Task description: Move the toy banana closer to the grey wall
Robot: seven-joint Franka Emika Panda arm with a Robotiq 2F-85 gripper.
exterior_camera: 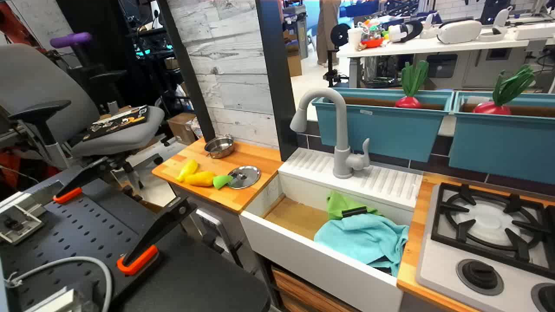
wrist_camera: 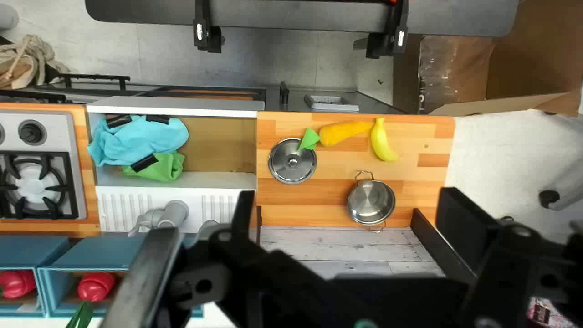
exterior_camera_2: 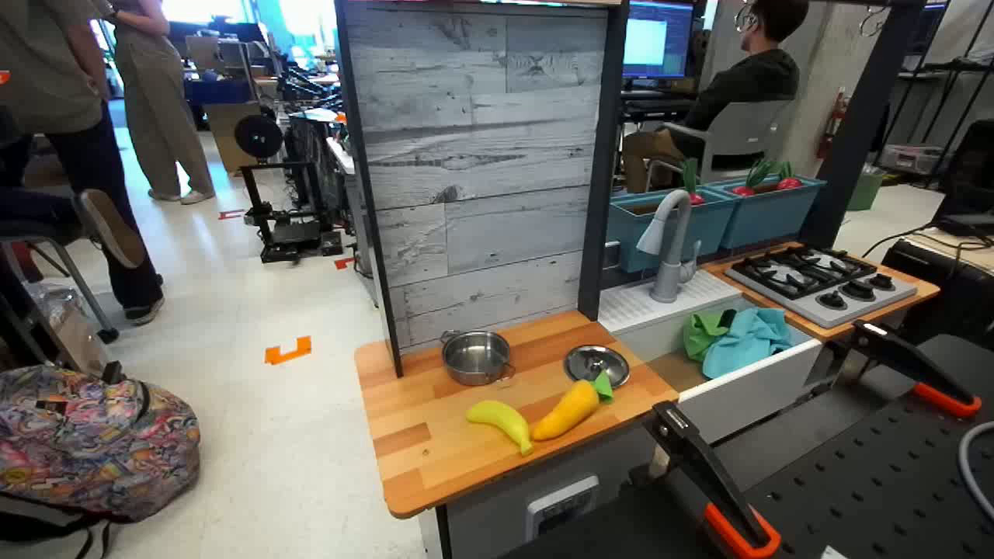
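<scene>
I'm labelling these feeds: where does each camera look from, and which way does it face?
Exterior view: raised, in front of the counter, angled down over the sink toward the planters; no robot part clearly shows.
Exterior view: also raised in front, facing the grey wall past the banana; no robot part clearly shows.
Wrist view: overhead, facing down at the counter; the gripper shows at the bottom, open.
Both exterior views share the sink, planters, grey wall and banana.

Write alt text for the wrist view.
Yellow toy banana, seen from above on a wooden counter beside a toy carrot; a steel pot stands between banana and grey wall. The open gripper fills the lower foreground; a sink holding cloths is at left.
</scene>
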